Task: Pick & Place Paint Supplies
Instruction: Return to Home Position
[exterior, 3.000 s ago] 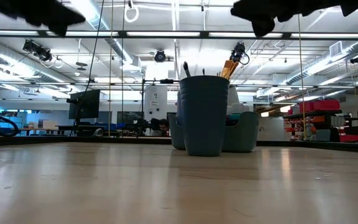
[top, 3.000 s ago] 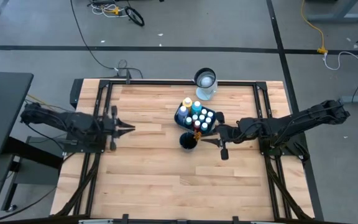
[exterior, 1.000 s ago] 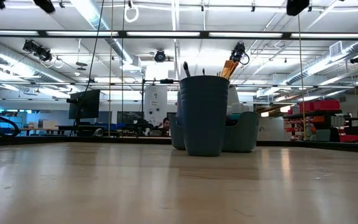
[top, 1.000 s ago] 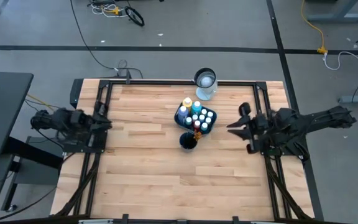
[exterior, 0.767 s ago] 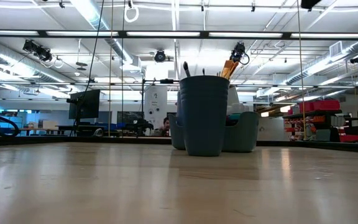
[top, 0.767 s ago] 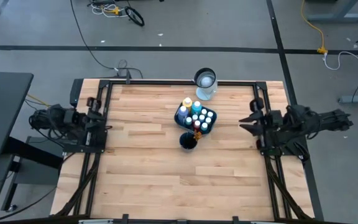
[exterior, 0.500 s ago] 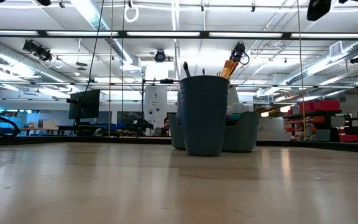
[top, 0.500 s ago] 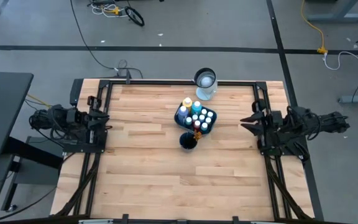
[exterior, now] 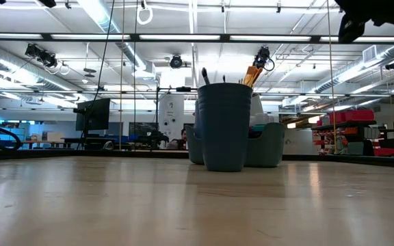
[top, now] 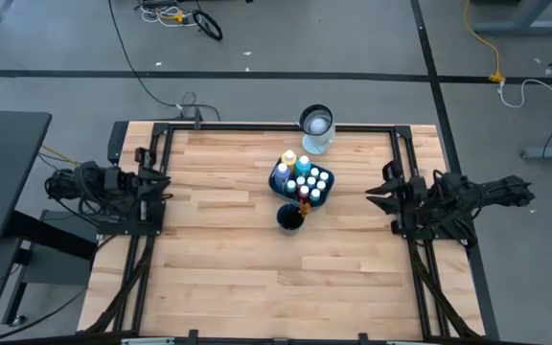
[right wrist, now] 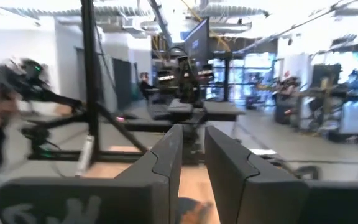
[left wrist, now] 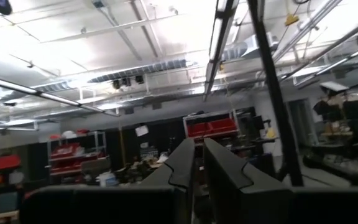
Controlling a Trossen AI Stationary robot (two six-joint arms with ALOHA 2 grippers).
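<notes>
Small coloured paint bottles with white caps [top: 305, 177] stand in a blue caddy [top: 278, 176] at the middle of the table's far half. A taller yellow bottle with a white top [top: 288, 158] stands at the caddy's far left corner. Thin brushes [exterior: 204, 75] stick up out of a dark cup [top: 290, 218] just in front of the caddy. My left gripper [top: 166, 182] is drawn back at the left edge, shut and pointing upward [left wrist: 199, 163]. My right gripper [top: 370, 193] is at the right edge, slightly open and pointing level across the table [right wrist: 193, 152]. Neither is near the supplies.
A clear glass jar [top: 316, 129] stands at the far edge behind the caddy. A black metal frame [top: 257, 126] runs round the table. Bare wood [top: 257, 278] spreads over the near half and between each gripper and the caddy. The right arm [exterior: 375, 14] shows at the low view's top.
My right gripper has drawn back from near the caddy toward the table's right edge and come up a little. My left gripper has pulled back slightly toward the left edge. The bottles, the cup and the jar have stayed put.
</notes>
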